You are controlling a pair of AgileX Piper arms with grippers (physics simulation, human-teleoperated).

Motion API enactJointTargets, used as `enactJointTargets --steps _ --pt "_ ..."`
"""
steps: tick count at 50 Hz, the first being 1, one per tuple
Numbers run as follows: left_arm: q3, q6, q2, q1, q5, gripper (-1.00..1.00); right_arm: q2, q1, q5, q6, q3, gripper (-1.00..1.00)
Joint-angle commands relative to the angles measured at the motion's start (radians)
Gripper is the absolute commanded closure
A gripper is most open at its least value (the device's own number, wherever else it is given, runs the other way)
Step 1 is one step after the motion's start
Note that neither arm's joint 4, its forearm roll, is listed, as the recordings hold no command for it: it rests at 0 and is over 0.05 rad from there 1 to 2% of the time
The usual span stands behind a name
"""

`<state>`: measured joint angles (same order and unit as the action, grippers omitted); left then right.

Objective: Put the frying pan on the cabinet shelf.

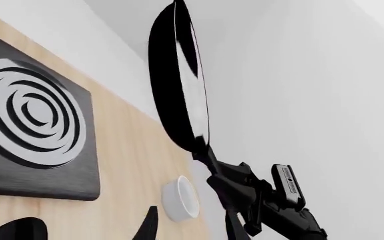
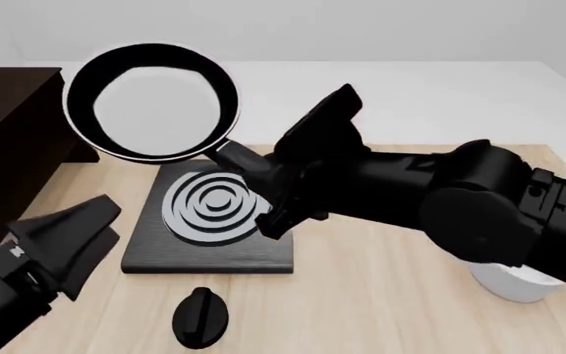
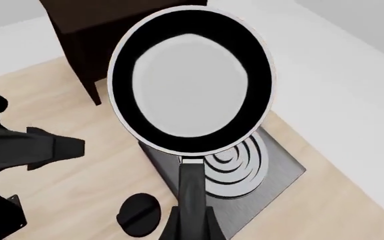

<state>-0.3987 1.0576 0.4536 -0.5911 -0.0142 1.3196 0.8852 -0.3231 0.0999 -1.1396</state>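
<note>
— Nearest, lower left of the front view?

— The left gripper (image 2: pixel 79 240), jaws parted, idle above the surface (image 2: pixel 382 295). Behind it sit the knob (image 2: pixel 200 316) and the stove plate (image 2: pixel 209 217).

— And the frying pan (image 2: pixel 153 103)?

— Aloft, upper left — the right gripper (image 2: pixel 268 193) clenched on its handle. Carrying step, I judge; next it must swing left onto the cabinet shelf (image 2: pixel 8 81).

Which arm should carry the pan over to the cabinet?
Right. Its end effector already grips the frying pan by the handle, lifted above the stove plate. The left end effector holds nothing.
</note>
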Motion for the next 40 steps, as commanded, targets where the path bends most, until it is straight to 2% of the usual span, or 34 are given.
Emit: enactJointTargets --steps 1,6,9,27,40 --pt "0.038 0.066 0.037 -0.048 0.072 -1.0 0.036 0.045 0.018 -0.002 -0.072 1.0" --pt "0.043 0.081 0.052 -0.063 0.094 -1.0 0.041 0.059 0.024 -0.006 -0.072 1.0" --pt "0.047 0.113 0.067 -0.077 0.126 -1.0 0.045 0.068 0.03 -0.014 -0.068 1.0" --pt "-0.002 0.094 0.143 -0.106 0.156 -1.0 0.047 0.079 0.049 -0.032 -0.051 1.0" --pt "-0.029 0.09 0.189 -0.089 0.177 -1.0 0.038 0.088 0.064 -0.034 -0.026 1.0"
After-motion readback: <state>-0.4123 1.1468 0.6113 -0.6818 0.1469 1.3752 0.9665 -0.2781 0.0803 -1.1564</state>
